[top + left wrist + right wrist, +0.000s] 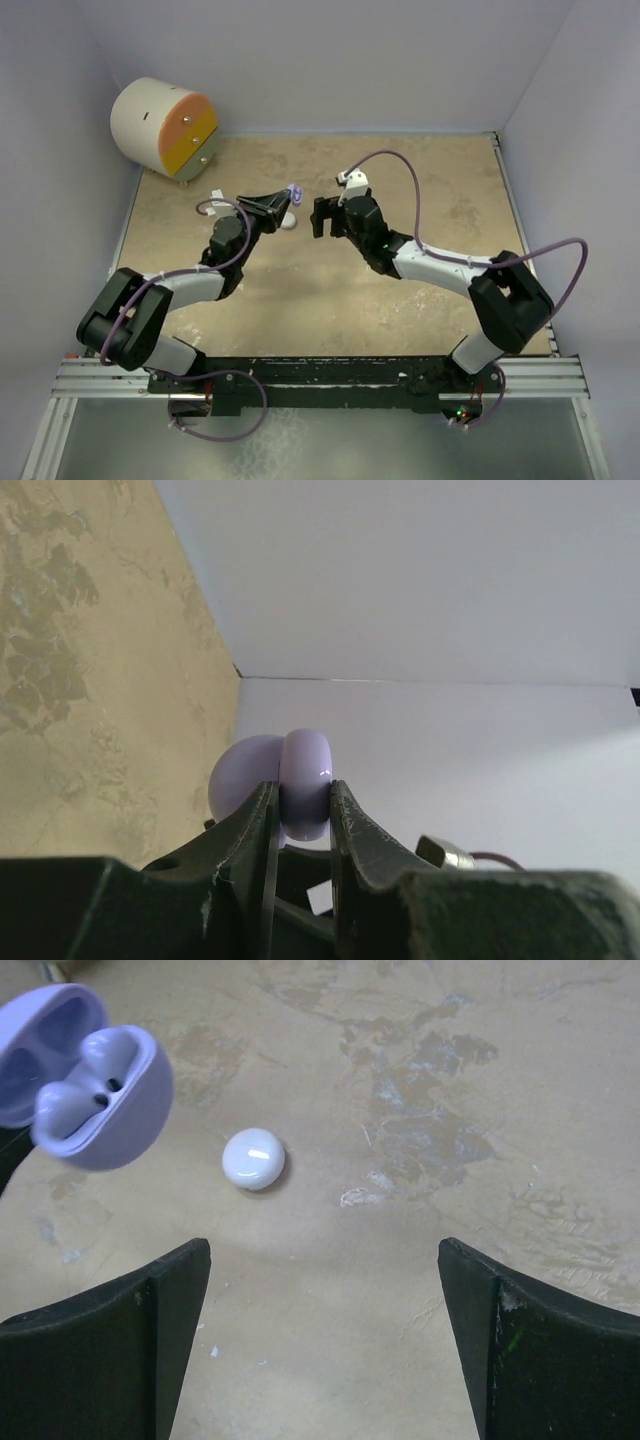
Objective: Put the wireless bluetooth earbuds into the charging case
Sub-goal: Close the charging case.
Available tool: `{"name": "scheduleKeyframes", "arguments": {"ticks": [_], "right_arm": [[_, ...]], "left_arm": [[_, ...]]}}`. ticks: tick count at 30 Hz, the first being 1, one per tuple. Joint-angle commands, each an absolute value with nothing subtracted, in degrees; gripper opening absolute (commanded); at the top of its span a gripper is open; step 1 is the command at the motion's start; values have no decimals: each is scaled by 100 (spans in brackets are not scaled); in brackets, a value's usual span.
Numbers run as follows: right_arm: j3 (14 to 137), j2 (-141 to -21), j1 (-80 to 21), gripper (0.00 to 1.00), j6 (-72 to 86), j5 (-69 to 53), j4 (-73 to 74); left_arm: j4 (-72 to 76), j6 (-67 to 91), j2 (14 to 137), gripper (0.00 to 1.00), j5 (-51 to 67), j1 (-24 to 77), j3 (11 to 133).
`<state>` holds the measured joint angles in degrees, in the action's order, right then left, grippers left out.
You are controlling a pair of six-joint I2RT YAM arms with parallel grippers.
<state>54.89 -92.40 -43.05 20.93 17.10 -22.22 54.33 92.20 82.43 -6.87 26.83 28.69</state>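
The left jaws are clenched on the lilac charging case [305, 780], which sticks out past their tips and is held off the surface [450, 1080] with its lid swung open. Two lilac earbuds [105, 1055] sit side by side in the case's wells, ahead of the right jaws and apart from them. The right jaws stand released and wide apart, gripping nothing, and a closed white case [253, 1158] lies on the surface ahead of the gap between them.
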Motion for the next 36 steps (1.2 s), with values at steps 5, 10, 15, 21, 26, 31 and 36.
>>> {"name": "scheduleKeyframes", "arguments": {"ticks": [5,10,15,21,26,31,36], "right_arm": [[4283,-8346,-4307,97,1496,1978,-4611],[4593,-8737,-4532,95,1265,2289,-4509],[4844,-9109,-4997,95,1057,2968,-4526],[5007,-9348,-5178,95,991,3296,-4736],[4937,-9497,-5194,95,925,3428,-5307],[5038,-9756,-5194,95,861,3437,-5497],[5117,-9900,-5194,95,903,3489,-5555]], "left_arm": [[5770,9991,8405,0,-1253,2785,2988],[5729,10275,8421,0,-1695,2991,3020],[5507,10530,8407,0,-1945,3160,3127],[5136,10696,8262,0,-2155,3357,3197],[5045,10831,8168,0,-2247,3489,3112],[5083,10931,8090,0,-2294,3555,2966],[5090,10953,8028,0,-2261,3560,2893]]}}
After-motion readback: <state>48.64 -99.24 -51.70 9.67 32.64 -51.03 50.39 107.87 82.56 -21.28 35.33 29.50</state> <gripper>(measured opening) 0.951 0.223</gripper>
